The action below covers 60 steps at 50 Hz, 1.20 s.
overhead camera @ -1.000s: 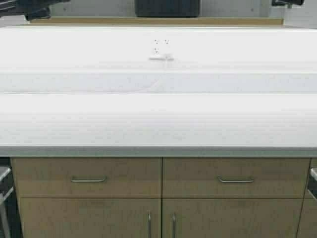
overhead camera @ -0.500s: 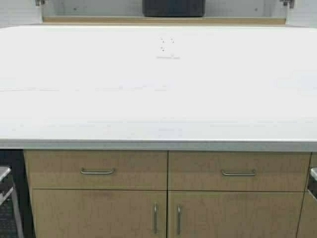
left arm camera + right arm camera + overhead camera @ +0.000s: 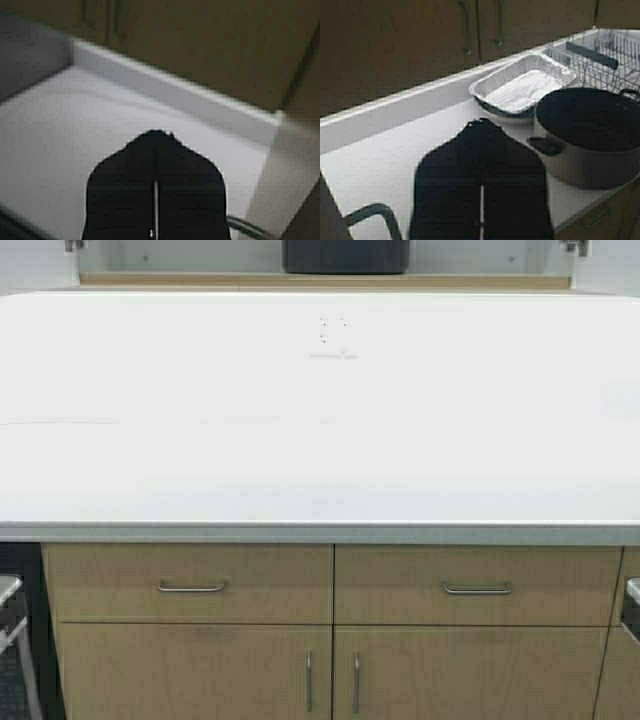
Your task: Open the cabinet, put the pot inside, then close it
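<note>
The cabinet (image 3: 200, 675) is above the white countertop (image 3: 320, 440), its doors swung open; the lower cupboard's two beige doors are shut, with slim vertical silver handles (image 3: 308, 680) at the middle seam. Cabinet doors with vertical handles also show in the right wrist view (image 3: 465, 27). The dark pot (image 3: 590, 135) stands lidless on a white surface close beside my right gripper (image 3: 482, 122), which is shut and empty. My left gripper (image 3: 156, 135) is shut and empty over a bare white surface. Neither gripper shows in the high view.
Drawer fronts (image 3: 190, 585) with horizontal pulls sit above the lower doors. A foil tray (image 3: 525, 85) and a wire dish rack (image 3: 605, 50) stand beyond the pot. A dark boxy thing (image 3: 345, 255) sits in the open cabinet.
The robot has moved: the counter edge and lower cupboard have shifted slightly up and sideways in the high view, and more of the doors shows. Both grippers have moved out of the high view.
</note>
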{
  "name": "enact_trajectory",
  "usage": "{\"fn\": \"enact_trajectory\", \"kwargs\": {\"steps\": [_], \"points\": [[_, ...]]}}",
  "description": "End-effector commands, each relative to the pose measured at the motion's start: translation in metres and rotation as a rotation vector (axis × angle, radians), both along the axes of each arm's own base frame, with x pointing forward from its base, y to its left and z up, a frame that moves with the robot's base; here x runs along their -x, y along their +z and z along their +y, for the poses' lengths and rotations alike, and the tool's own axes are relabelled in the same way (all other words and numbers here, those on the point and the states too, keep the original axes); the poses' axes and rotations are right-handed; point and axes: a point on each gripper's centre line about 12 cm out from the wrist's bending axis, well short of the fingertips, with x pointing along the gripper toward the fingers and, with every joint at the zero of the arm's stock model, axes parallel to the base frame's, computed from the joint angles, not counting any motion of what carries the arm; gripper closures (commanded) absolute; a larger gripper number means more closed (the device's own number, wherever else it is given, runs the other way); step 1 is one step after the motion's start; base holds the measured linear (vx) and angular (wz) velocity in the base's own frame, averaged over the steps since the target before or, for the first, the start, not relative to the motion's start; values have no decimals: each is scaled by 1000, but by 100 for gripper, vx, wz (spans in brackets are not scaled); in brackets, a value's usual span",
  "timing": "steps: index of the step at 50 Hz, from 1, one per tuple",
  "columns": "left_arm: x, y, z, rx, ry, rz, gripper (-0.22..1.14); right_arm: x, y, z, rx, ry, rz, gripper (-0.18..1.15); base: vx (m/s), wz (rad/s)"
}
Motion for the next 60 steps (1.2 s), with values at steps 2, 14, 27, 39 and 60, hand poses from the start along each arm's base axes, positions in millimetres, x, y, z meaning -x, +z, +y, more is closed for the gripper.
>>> {"fn": "enact_trajectory", "kwargs": {"steps": [2, 14, 27, 39, 60], "points": [[-15, 8, -8, -9, -37, -10, 89, -29, 8, 11, 11, 63, -15, 91, 1, 0], [-32, 3, -47, -1, -151, 6, 89, -52, 18, 43, 21, 159, -34, 91, 0, 0], [-22, 5, -125, 3, -375, 22, 89, -45, 26, 128, 26, 363, -50, 91, -1, 1], [28, -3, -144, -5, -425, 15, 89, 2, 18, 174, 2, 478, -66, 91, -1, 0], [42, 25, -201, -190, -645, -18, 89, 39, -26, 218, -29, 618, 43, 91, 2, -1]]}}
